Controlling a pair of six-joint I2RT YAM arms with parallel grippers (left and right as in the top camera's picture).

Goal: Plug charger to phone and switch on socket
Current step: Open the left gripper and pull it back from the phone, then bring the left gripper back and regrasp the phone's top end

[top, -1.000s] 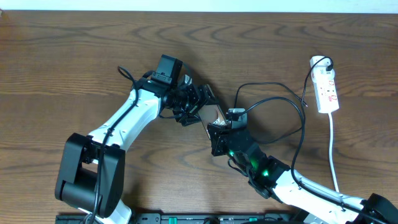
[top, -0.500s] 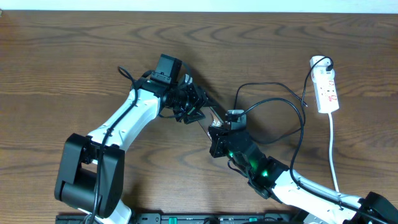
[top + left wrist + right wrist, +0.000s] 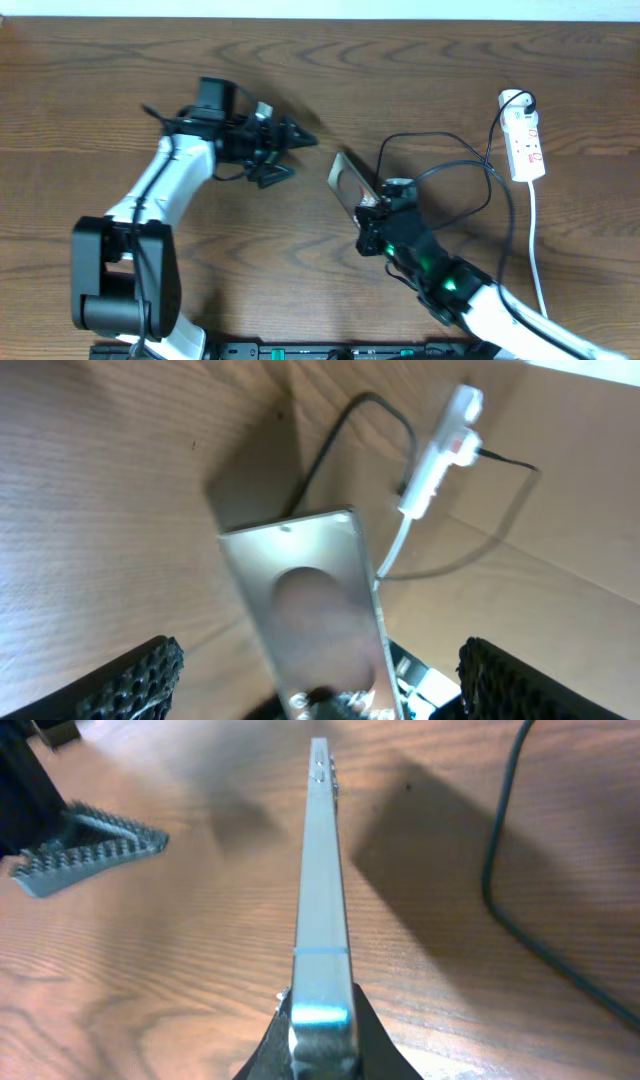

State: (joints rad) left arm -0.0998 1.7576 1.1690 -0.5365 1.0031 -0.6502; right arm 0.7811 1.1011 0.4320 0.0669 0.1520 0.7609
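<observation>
Overhead, the phone (image 3: 352,182) is clamped at one end by the right gripper (image 3: 373,212), projecting beyond its fingertips; the left gripper (image 3: 292,152) is spread wide, empty, facing it well apart.

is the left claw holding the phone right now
No, in the overhead view the left claw is open and clear of the phone, which only the right claw grips at one end.
</observation>
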